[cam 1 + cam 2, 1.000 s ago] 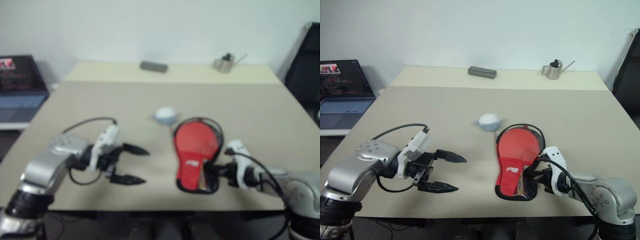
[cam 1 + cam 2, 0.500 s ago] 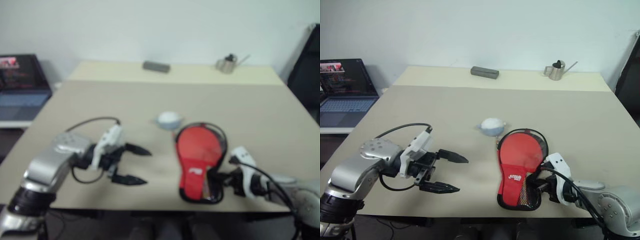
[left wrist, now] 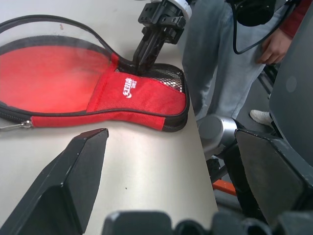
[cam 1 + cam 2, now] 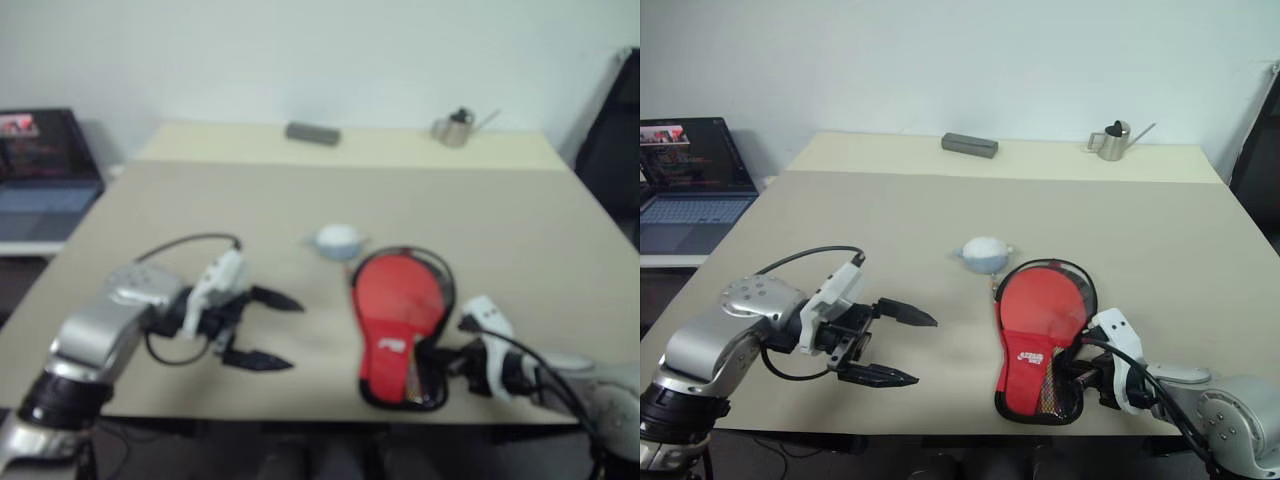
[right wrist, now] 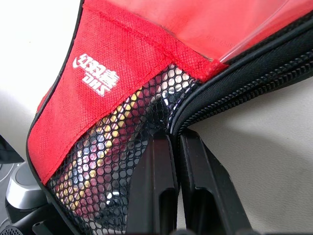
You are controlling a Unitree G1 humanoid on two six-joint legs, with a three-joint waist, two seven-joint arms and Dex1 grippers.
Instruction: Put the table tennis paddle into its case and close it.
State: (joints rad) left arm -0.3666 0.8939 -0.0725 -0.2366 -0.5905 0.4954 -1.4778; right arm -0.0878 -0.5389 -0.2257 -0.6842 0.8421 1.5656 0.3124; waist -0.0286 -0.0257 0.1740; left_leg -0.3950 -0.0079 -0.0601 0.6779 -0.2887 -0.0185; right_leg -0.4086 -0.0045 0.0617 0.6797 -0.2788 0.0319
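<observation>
The red, black-edged, paddle-shaped soft case [image 4: 1040, 335] lies on the beige counter [image 4: 940, 220], zip unclosed. Right gripper [image 4: 1068, 378] fingers clenched at its handle-end edge; left gripper [image 4: 902, 345] released, apart. The paddle itself can be made out.

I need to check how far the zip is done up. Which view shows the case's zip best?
The left wrist view: the case lies side-on, its zip edge running round to the pull tab. The right wrist view shows zip teeth close up beside the right gripper. The eye views show the case from above, zip too small.
</observation>
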